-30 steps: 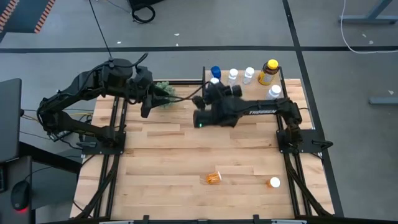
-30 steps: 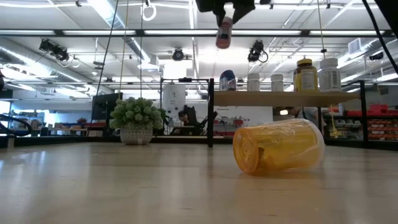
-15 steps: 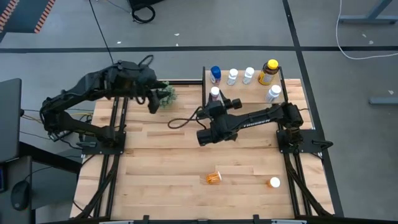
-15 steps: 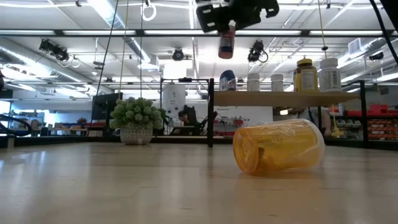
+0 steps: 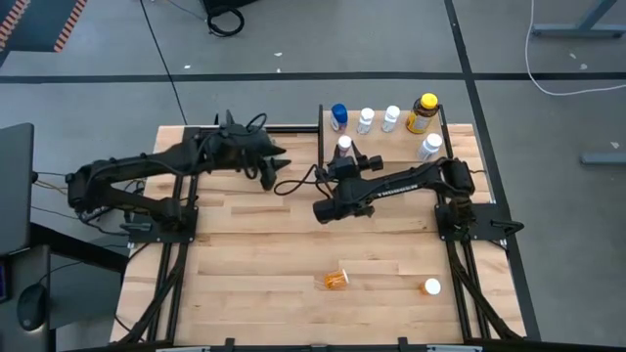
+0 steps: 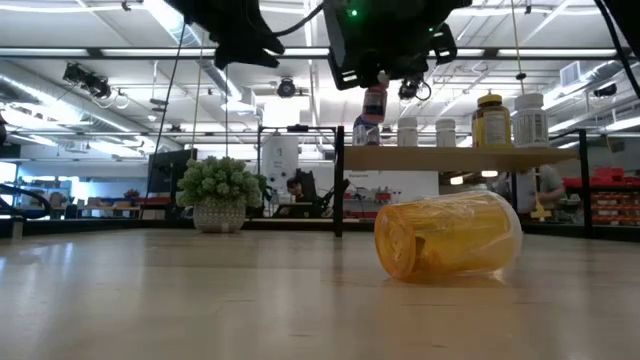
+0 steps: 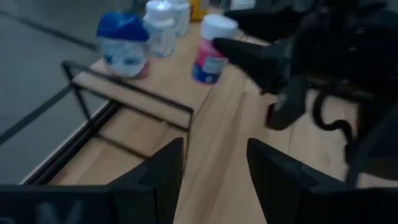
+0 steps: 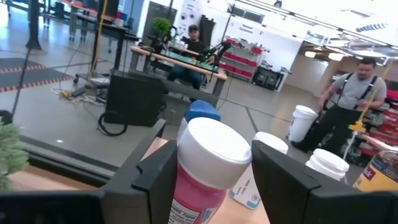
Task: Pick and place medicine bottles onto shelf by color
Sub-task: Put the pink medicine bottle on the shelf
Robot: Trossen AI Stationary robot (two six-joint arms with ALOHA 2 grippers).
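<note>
1. High view: The right gripper (image 5: 344,156) sits just above the middle of the frame. It pinches a pink bottle (image 5: 344,146) with a white cap. The bottle is at the left end of the shelf (image 5: 401,143), which is in the upper middle. A blue bottle (image 5: 339,115), two small white bottles (image 5: 366,119) and a yellow-capped amber bottle (image 5: 424,112) stand along the shelf's top edge. One more white bottle (image 5: 431,146) stands at its right side. The left gripper (image 5: 271,168) is left of the middle and carries nothing. An orange bottle (image 5: 335,280) and a white-capped bottle (image 5: 431,286) lie low in the frame, well apart from the shelf.

2. Low view: The pink bottle (image 6: 373,103) hangs from a dark gripper at the top middle, a bit above the shelf board (image 6: 450,157). The orange bottle (image 6: 448,235) lies on its side in the middle right. A green plant (image 6: 220,190) stands at the left.

3. Left wrist view: The left arm's fingers (image 7: 163,174) are spread apart with nothing between them. The pink bottle (image 7: 209,51) shows in the upper middle, beside the blue bottle (image 7: 123,45).

4. Right wrist view: The two dark fingers (image 8: 163,174) press on both sides of the pink bottle (image 8: 206,169), low in the middle. A person (image 8: 349,102) stands far off at the right.

5. I think the step in hand is putting the pink bottle on the shelf. Next it should go down until it stands flat, then the fingers should let go without bumping the blue bottle.
</note>
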